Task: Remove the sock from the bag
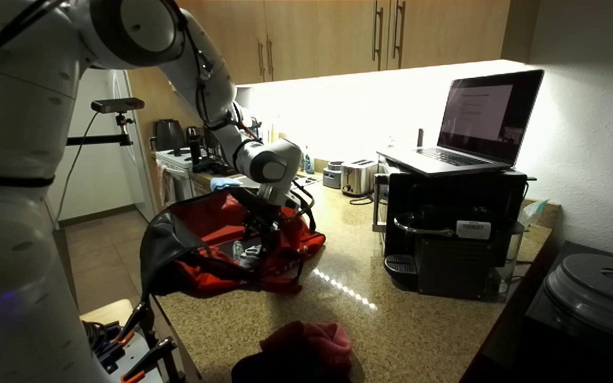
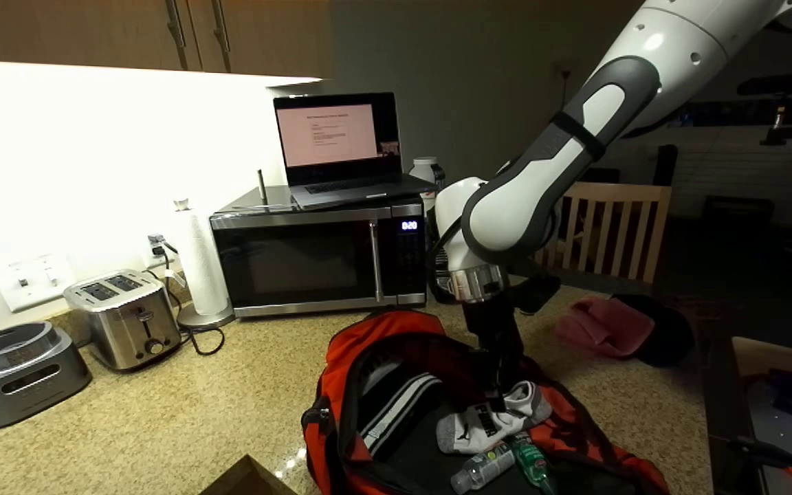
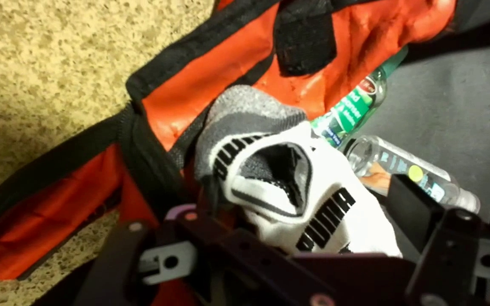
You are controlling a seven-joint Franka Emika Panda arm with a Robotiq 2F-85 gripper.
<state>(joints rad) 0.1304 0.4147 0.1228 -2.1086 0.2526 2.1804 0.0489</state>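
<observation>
One red and black bag [image 1: 309, 242] lies open by the left edge of the worktop [image 1: 407, 330] in an exterior view, with the arm [image 1: 144, 29] bent down into it; only there does the dark kettle [image 1: 168, 135] show, well beyond the bag. A pink and black bundle of cloth [image 1: 325, 343] sits near the same edge, partly out of view. In an exterior view that alone shows the paper roll [image 2: 203, 265], standing near the worktop's back edge, the bag's contents are plainer: the grey and white sock [image 2: 489, 426], a clear bottle [image 2: 484, 467], a green bottle [image 2: 532, 462] and a black thing with white stripes [image 2: 396, 412]. The gripper [image 2: 497, 399] points down at the sock. Only the wrist view reads PUMA twice on the sock, in the bag beside both bottles; the fingers [image 3: 411, 206] stand apart, and whether either touches the sock I cannot tell.
</observation>
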